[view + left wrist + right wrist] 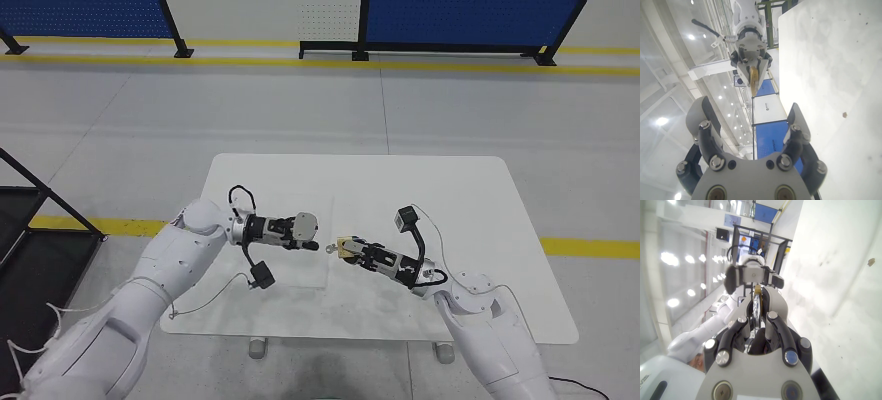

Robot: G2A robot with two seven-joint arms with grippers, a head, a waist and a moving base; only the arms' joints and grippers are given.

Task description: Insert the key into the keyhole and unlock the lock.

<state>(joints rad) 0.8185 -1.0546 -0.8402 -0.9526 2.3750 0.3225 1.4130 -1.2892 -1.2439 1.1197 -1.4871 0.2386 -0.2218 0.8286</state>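
A brass lock [343, 246] hangs above the white table [450, 200], with my right gripper [350, 249] shut on it. In the right wrist view the lock [757, 290] sticks out past the fingertips, and a silver metal part [756, 308] sits between the fingers behind it; I cannot tell if that is a key or the shackle. My left gripper [314, 244] faces the lock a short gap away. Its fingers [705, 111] stand wide open with nothing between them. In the left wrist view the lock [754, 77] points toward that gripper [751, 113].
Both grippers hover over the table's near middle. Small brown specks [844, 114] lie on the table top. Blue partition panels [470, 20] stand beyond the far edge, and a black frame [30, 210] is on the floor to the left.
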